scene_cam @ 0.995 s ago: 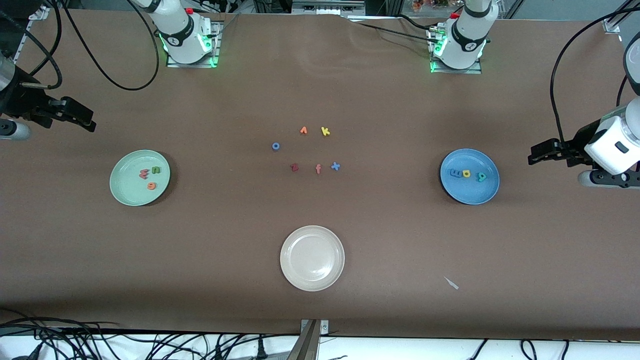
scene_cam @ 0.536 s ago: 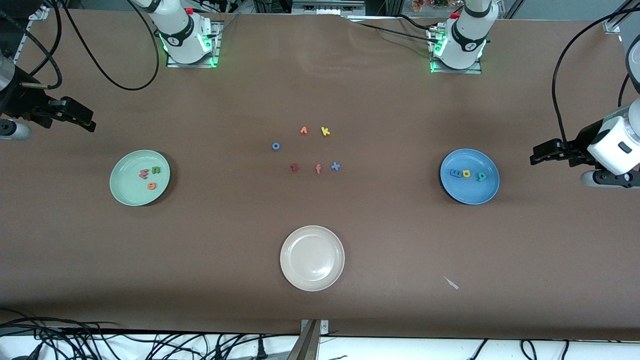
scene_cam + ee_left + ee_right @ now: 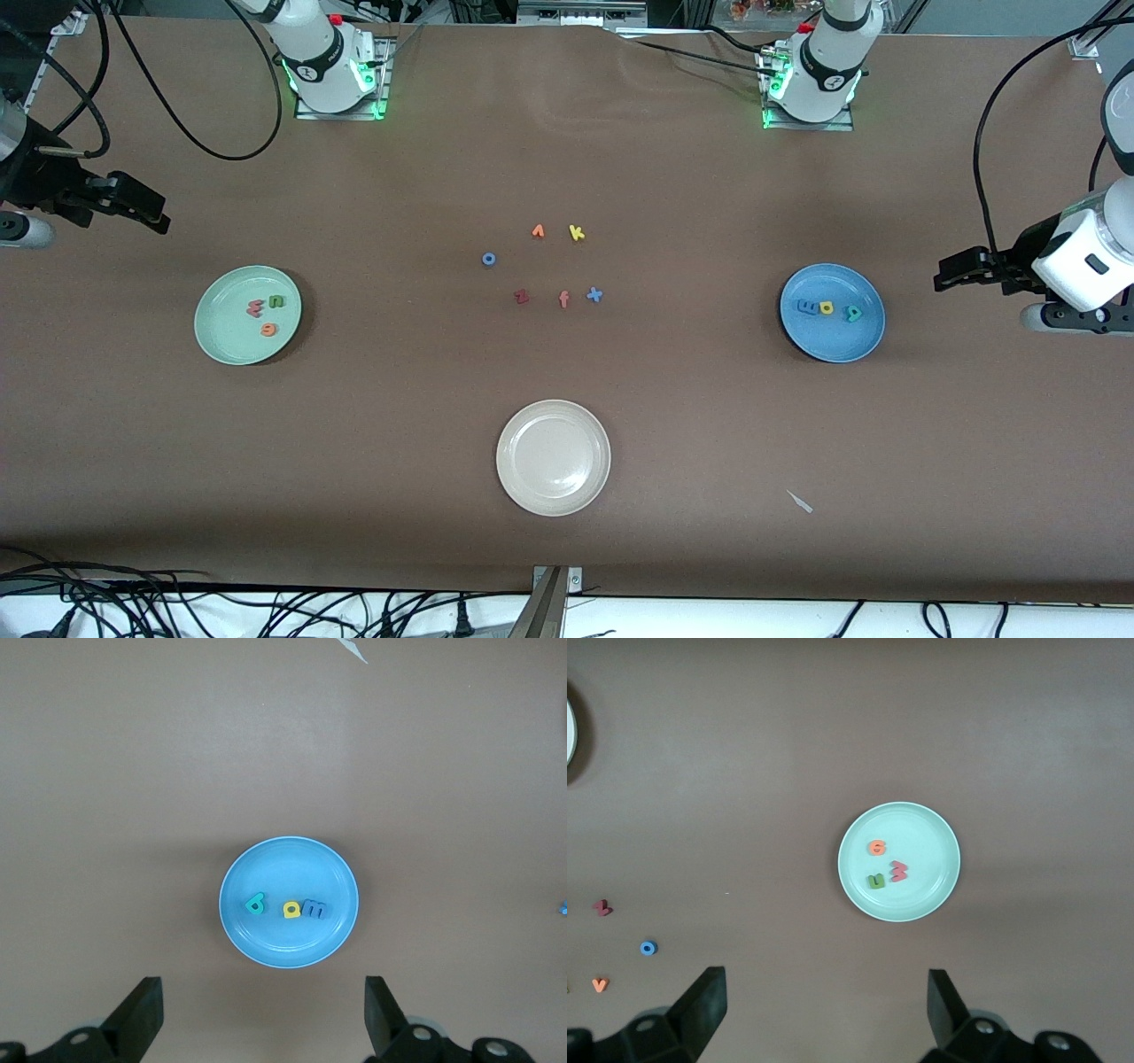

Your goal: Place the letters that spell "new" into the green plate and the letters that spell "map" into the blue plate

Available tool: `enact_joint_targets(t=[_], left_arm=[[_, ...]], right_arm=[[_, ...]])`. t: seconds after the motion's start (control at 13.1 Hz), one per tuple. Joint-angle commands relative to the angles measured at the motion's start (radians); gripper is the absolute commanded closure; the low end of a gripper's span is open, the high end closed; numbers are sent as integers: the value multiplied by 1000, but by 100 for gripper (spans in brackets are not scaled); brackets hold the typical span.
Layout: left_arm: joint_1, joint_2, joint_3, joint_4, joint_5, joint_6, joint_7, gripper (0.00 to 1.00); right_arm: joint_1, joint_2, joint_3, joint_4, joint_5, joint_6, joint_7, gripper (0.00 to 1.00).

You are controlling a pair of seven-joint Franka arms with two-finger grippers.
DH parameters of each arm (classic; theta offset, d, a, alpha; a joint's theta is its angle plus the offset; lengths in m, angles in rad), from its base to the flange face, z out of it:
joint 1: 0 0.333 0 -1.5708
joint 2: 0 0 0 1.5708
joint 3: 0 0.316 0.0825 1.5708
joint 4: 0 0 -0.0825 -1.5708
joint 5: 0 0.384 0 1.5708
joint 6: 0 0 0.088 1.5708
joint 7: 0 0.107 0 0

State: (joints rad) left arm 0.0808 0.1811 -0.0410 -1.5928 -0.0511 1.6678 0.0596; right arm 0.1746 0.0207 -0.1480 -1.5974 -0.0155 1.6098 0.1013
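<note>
- Left gripper (image 3: 941, 276) is up in the air off the left arm's end of the table, fingers spread wide with nothing between them. In its wrist view the gripper (image 3: 261, 1014) shows both fingers well apart.
- The blue plate (image 3: 864, 341) sits just inward of that gripper, toward the table's middle, not touching it. Inside in a row: blue m (image 3: 808, 307), yellow a (image 3: 827, 307), teal b (image 3: 852, 313).
- Right gripper (image 3: 159, 215) hangs over the right arm's end of the table, also gaping and empty; same story in its wrist view (image 3: 824, 1010).
- The green plate (image 3: 221, 346) lies near that gripper, a bit nearer the front camera. It holds the green n (image 3: 277, 301), pinkish-red w (image 3: 256, 308) and orange e (image 3: 268, 330).
- Well away from both grippers, mid-table: orange v-like piece (image 3: 538, 231), yellow k (image 3: 577, 233), blue o (image 3: 488, 259), dark red z (image 3: 522, 297), a salmon f (image 3: 563, 299), blue x (image 3: 594, 295).
- Cream-white plate (image 3: 585, 496) sits nearer the front camera than those.
</note>
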Motion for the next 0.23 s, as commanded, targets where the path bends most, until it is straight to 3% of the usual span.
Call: enact_joint_targets(t=[0.0,0.15], left_arm=[[-3,-5,1,-9,-26,12,12,0],[-1,-3,1,-10,-26,10,14,0]], right_arm=[[-3,10,2,22,-3,-4,3,0],[-3,10,2,22,-3,-4,3,0]])
